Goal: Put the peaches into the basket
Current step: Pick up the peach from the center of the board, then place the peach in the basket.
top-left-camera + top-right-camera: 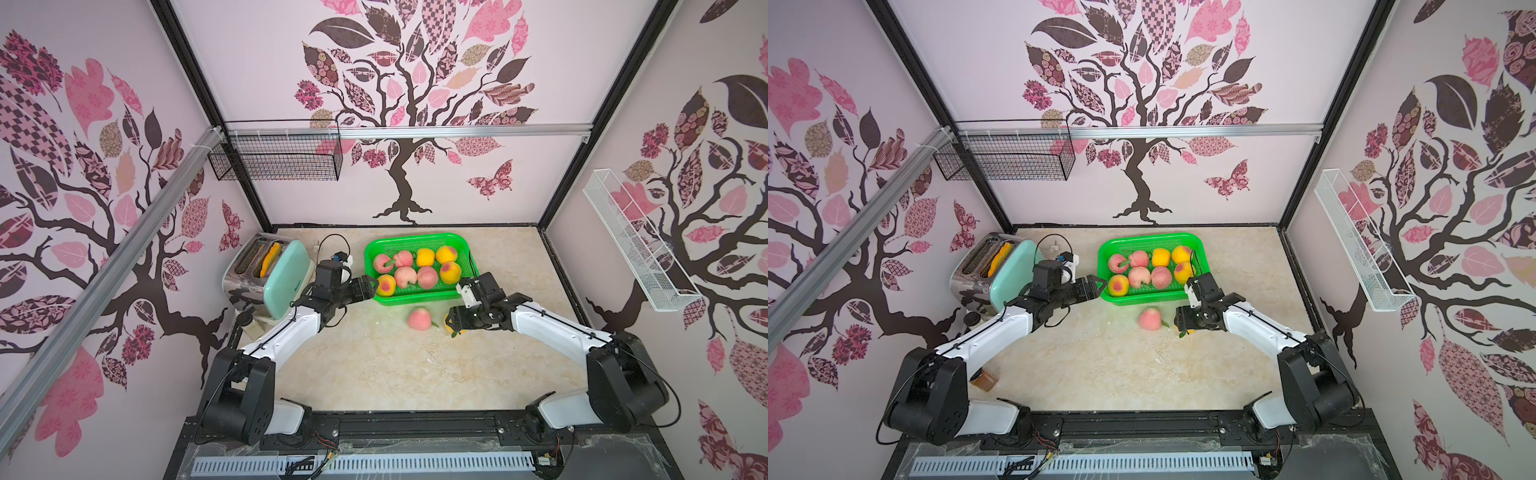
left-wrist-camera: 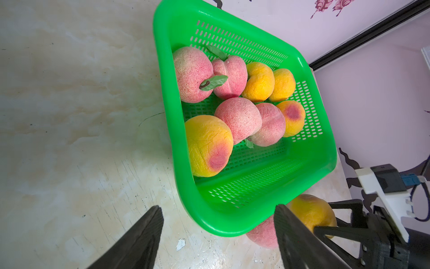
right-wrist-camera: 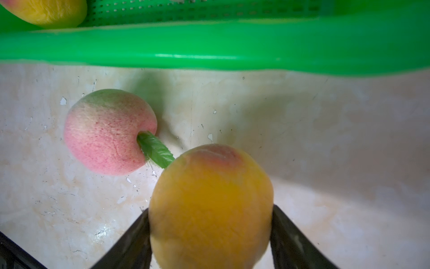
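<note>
Softness and lightness seem likely in the yellow peach (image 3: 210,186); right tool (image 3: 210,208) clamps its broad middle, left tool (image 2: 218,207) stands apart, empty.

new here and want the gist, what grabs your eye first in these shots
The bright green basket at the back of the table holds eight peaches. In front of it, the right gripper clamps a yellow peach beside a loose pink peach, all framed by walls of pink tree murals.
</note>
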### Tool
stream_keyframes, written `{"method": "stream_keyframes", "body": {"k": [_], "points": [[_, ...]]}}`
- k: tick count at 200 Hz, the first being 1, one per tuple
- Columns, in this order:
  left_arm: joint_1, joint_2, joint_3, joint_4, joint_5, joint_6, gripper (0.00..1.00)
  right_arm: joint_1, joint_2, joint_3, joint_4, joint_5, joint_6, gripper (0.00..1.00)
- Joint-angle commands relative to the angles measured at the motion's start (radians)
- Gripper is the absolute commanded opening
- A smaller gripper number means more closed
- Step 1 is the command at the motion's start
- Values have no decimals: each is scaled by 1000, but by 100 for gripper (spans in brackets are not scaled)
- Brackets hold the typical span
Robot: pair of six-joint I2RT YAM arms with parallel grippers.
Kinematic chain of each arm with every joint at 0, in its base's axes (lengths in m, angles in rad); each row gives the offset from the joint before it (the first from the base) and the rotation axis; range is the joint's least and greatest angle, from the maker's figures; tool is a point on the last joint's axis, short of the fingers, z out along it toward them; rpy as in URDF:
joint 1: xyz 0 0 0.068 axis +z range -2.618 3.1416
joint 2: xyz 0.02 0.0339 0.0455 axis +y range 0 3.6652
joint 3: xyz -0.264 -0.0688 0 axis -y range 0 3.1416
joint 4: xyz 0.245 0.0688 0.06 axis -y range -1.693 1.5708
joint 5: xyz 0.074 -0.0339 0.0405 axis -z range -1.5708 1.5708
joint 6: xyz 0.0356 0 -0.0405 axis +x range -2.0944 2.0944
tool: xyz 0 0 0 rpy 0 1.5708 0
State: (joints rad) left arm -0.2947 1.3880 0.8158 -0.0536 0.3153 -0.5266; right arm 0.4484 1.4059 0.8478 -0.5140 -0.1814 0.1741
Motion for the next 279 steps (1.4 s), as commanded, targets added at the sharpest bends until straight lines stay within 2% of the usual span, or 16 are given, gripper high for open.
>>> {"method": "stream_keyframes", "body": {"k": [1,78,132,180,279], "points": [[3,-17,-12,0,-8,4,79,4,-37,58,-39,2,-14,63],[3,-25,-22,7,-4,-1,79,6,-106,74,-36,-12,-5,62],[7,-43,-29,10,-2,-1,79,5,-104,155,2,-90,12,62],[9,-51,-28,5,5,-1,79,4,-22,262,40,-140,25,62],[11,-78,-39,-13,-5,7,79,4,319,593,-95,-246,6,63]]}}
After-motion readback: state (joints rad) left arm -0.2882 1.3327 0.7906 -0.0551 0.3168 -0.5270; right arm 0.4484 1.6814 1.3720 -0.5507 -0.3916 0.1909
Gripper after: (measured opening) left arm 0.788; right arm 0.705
